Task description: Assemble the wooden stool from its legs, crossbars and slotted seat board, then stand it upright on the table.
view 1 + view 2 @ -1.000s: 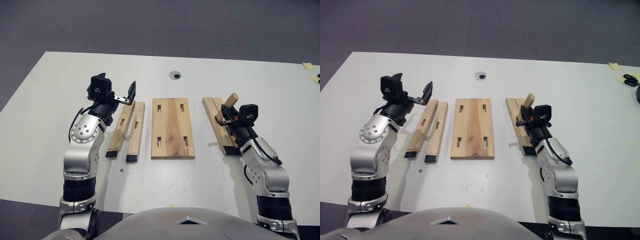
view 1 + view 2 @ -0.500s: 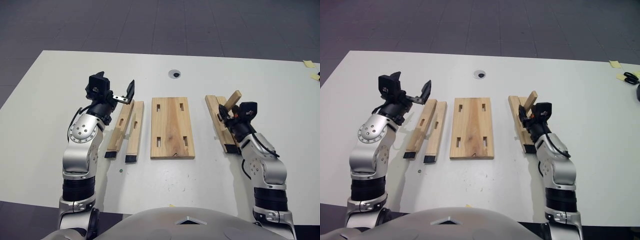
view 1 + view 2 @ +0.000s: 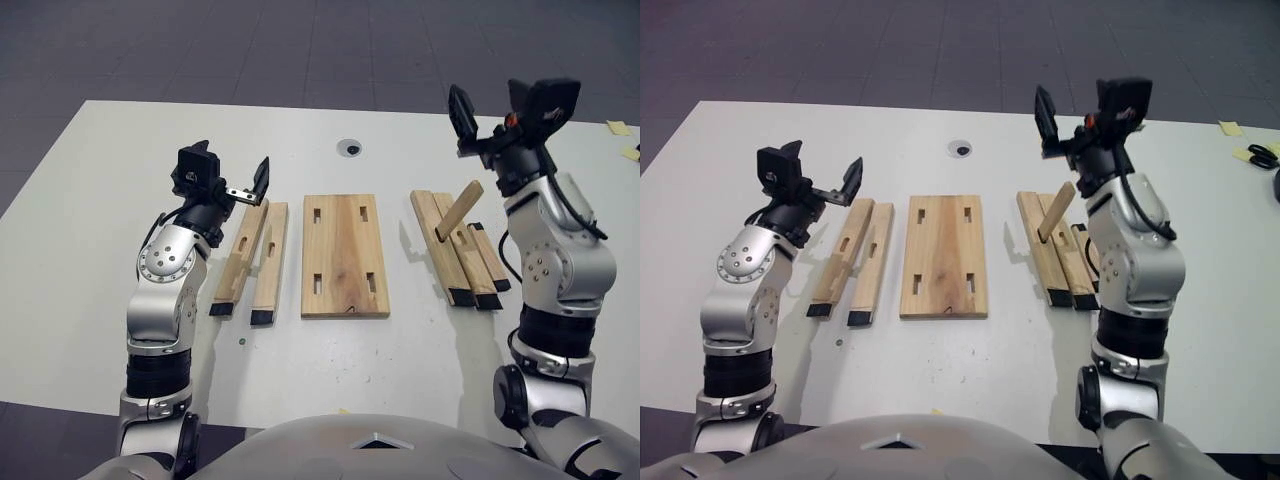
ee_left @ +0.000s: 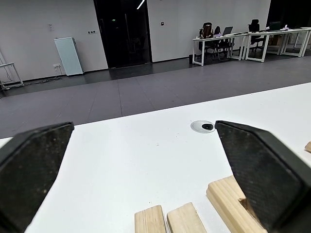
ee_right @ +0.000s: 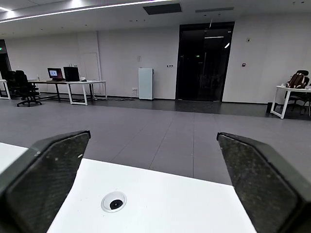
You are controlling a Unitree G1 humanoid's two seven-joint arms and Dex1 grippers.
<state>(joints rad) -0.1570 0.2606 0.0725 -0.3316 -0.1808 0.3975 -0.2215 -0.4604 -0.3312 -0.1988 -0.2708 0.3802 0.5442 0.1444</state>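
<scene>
The white table [image 3: 100, 200] carries all the parts. The slotted seat board [image 3: 345, 255] lies flat in the middle, well apart from the near edge. Toward the left edge, two legs [image 3: 250, 262] lie side by side. The left gripper [image 3: 230, 178] hangs over their far ends, fingers wide apart and empty. Toward the right edge lie more legs [image 3: 462, 255], with a crossbar [image 3: 458, 210] standing upright in one of them. The right gripper [image 3: 500, 105] is high near the far edge, also wide and empty. A round cable hole [image 3: 349, 149] sits near the far edge. Beyond is dark tiled floor [image 3: 300, 40], then a dark doorway [image 5: 204, 60] and desks [image 4: 233, 41].
</scene>
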